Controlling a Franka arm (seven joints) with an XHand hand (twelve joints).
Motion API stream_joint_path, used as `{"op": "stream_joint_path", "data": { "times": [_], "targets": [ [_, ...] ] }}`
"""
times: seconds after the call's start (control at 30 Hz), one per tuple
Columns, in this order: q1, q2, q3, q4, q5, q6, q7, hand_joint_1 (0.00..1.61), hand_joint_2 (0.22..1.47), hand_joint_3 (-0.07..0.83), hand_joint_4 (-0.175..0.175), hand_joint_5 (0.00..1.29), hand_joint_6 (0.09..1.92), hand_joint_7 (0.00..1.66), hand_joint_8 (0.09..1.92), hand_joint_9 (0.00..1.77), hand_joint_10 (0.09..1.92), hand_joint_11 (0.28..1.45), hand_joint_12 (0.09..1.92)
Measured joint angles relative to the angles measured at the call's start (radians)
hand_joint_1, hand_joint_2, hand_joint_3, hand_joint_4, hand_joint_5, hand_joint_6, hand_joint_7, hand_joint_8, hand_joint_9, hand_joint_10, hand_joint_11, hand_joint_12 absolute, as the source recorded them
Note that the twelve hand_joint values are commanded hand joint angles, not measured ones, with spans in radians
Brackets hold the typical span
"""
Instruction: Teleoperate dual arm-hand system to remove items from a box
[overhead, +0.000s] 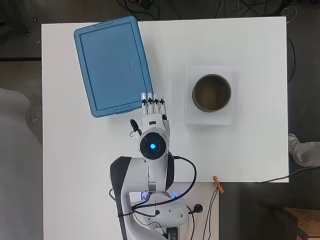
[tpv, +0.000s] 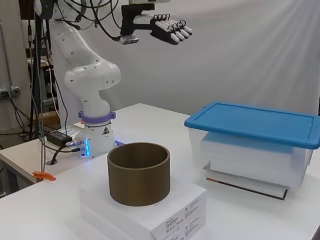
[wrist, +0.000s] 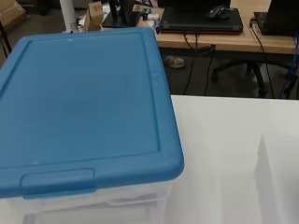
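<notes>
Hand (tpv: 167, 26) raised high above the table (overhead: 90, 150), fingers (overhead: 152, 102) extended straight and holding nothing, clear box (tpv: 250, 160) with blue lid (overhead: 111, 65) closed lying below and just ahead of the fingertips, brown cylinder (overhead: 212, 92) on white block (overhead: 209, 117) well apart to the side.

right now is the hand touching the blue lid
Apart. The side view shows the hand high in the air, well above the blue lid, open space between them.
</notes>
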Motion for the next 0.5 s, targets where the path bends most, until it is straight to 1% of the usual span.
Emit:
{"op": "stream_joint_path", "data": {
  "times": [0.07,0.13,0.3,0.4,0.5],
  "targets": [
    [0.087,0.000,-0.088,0.030,-0.026,0.008,-0.017,0.39,1.14,0.002,0.030,0.17,0.09,0.27,0.09,0.34,0.09,0.42,0.09],
    [0.271,-0.001,-0.285,0.066,-0.058,0.017,-0.041,0.43,1.12,-0.005,0.027,0.18,0.09,0.27,0.09,0.35,0.09,0.43,0.09],
    [0.816,0.008,-0.906,0.123,-0.114,0.037,-0.105,0.49,1.07,-0.017,0.028,0.17,0.09,0.23,0.09,0.31,0.09,0.42,0.09],
    [1.091,0.020,-1.266,0.146,-0.147,0.055,-0.144,0.48,1.05,-0.012,0.044,0.17,0.09,0.28,0.09,0.34,0.09,0.43,0.09],
    [1.214,0.032,-1.419,0.166,-0.197,0.077,-0.167,0.45,1.05,-0.004,0.061,0.16,0.09,0.34,0.09,0.40,0.09,0.46,0.09]
  ]
}}
